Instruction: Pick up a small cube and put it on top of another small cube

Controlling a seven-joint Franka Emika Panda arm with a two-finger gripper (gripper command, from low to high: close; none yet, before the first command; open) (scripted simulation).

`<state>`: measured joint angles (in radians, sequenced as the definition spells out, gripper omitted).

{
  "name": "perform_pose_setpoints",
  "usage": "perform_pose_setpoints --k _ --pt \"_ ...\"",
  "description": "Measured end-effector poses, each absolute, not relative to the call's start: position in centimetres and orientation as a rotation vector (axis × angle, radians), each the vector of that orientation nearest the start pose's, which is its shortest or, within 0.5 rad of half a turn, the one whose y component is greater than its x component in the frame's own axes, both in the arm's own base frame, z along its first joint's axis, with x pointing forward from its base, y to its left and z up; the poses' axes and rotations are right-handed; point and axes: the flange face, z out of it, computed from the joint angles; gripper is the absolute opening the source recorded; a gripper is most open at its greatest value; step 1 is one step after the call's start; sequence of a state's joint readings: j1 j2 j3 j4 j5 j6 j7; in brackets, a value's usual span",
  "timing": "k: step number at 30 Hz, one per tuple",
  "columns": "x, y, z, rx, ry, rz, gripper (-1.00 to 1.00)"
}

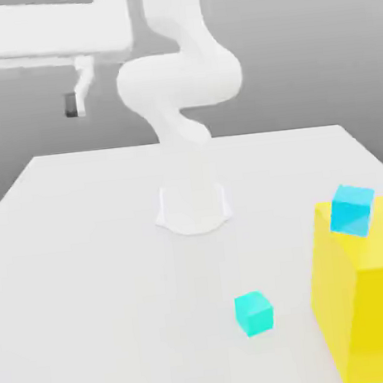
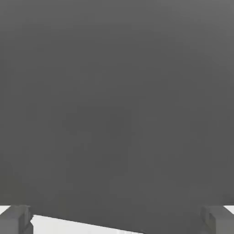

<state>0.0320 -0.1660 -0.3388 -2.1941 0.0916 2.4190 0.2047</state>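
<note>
The gripper (image 2: 117, 220) stands wide, nothing between its fingers, high up at the left, near the camera in the exterior view. Both cubes lie across from it, toward the near right corner: the teal cube (image 1: 254, 314) on the tabletop, the blue cube (image 1: 352, 209) on the yellow block (image 1: 345, 312). The coming move likely leads down toward the table.

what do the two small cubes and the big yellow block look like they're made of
The teal cube: perhaps matte plastic or painted wood, since its faces are flat, even colour without grain or highlights. The blue cube: likely similar, with plain faces differing only in shade. The yellow block: smooth and uniformly coloured, maybe painted or plastic; the look doesn't settle which.
</note>
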Motion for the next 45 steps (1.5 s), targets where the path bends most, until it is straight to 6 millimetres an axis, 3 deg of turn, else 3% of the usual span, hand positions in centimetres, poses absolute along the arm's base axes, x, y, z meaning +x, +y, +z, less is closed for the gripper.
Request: perform_pose_setpoints --k 5,9,16,18,21,22,28,32,33,34,39,42,45 --pt "51.5 -22.8 41.3 -2.938 0.802 -0.434 0.00" --pt "51.5 -26.4 34.7 -3.000 0.726 -0.306 0.00" --pt "48.4 -33.0 23.0 -3.077 0.601 -0.066 0.00" --pt "47.5 -34.3 19.7 -3.088 0.574 -0.017 0.00" --pt "47.2 -34.6 14.8 -3.091 0.565 -0.002 0.00" --pt "47.1 -34.6 13.9 -3.091 0.565 -0.001 -1.00" --pt "47.1 -34.6 13.4 -3.089 0.565 0.002 -1.00" --pt "47.2 -34.7 18.0 -3.090 0.564 0.002 -1.00" --pt "47.6 -34.1 19.3 -3.086 0.558 0.001 -1.00" --pt "49.0 -32.1 20.3 -3.078 0.535 -0.002 -1.00" --pt "55.6 -19.9 24.8 -3.041 0.402 0.004 -1.00" --pt "57.8 -12.4 27.5 -3.032 0.327 0.017 -1.00" --pt "58.8 -4.9 30.3 -3.030 0.255 0.031 -1.00"
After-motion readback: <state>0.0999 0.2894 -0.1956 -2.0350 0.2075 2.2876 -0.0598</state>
